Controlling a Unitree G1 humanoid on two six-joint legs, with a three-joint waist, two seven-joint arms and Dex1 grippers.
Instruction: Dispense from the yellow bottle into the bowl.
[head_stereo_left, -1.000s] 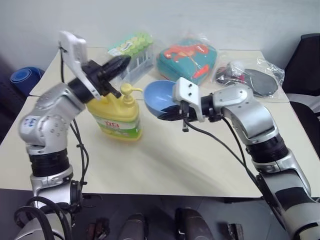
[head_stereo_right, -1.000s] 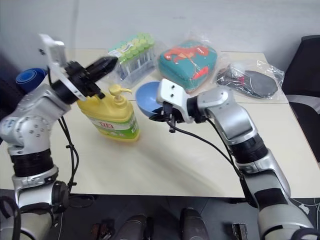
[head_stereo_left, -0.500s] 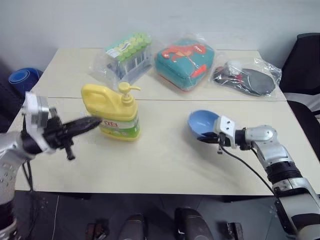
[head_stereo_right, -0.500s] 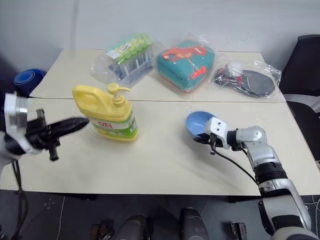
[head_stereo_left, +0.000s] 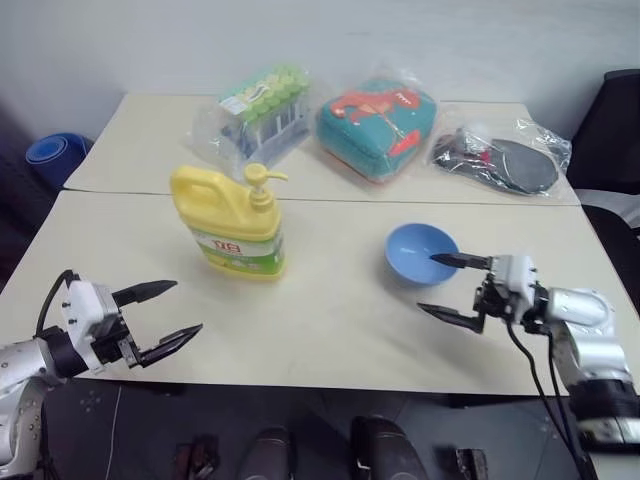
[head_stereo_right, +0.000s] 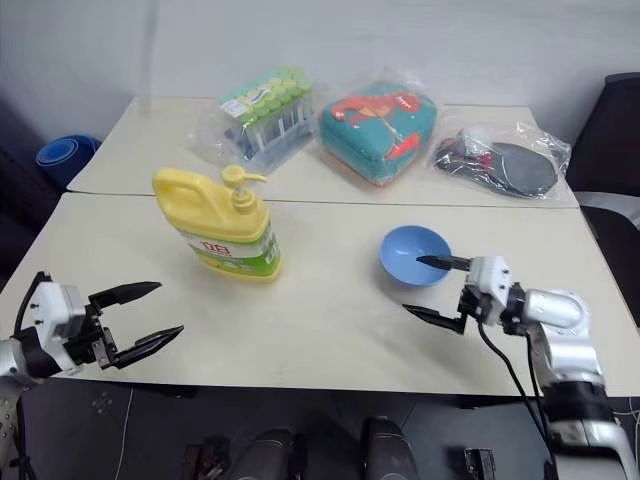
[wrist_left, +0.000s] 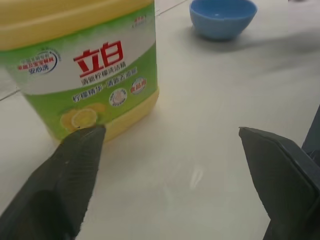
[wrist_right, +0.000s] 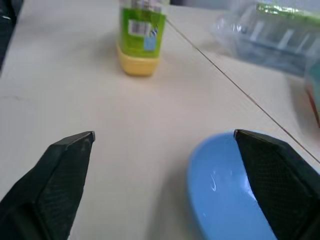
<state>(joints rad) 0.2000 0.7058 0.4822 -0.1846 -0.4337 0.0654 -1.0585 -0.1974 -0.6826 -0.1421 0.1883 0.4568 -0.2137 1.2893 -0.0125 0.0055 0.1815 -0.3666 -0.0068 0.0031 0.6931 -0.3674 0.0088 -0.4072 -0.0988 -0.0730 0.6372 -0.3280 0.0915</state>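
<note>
You had both end effectors, left (head_stereo_left: 157, 320) and right (head_stereo_left: 452, 287), spread and empty. Squat yellow plastic pump bottle (head_stereo_left: 232, 226) stood mid-worktop (head_stereo_left: 320, 320), small light-blue bowl (head_stereo_left: 421, 252) well apart toward the right edge. Judged: bowl held by spout, pump pressed, bowl set back down; next, finish withdrawing arms.

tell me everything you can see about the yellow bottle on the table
The large squat yellow plastic jug has a built-in handle, a yellow pump top and a green-and-white label with red characters. It stands upright on the pale table, left of the small light-blue bowl and apart from it. Nothing touches it; the open left gripper sits nearer the table's front edge.
</note>
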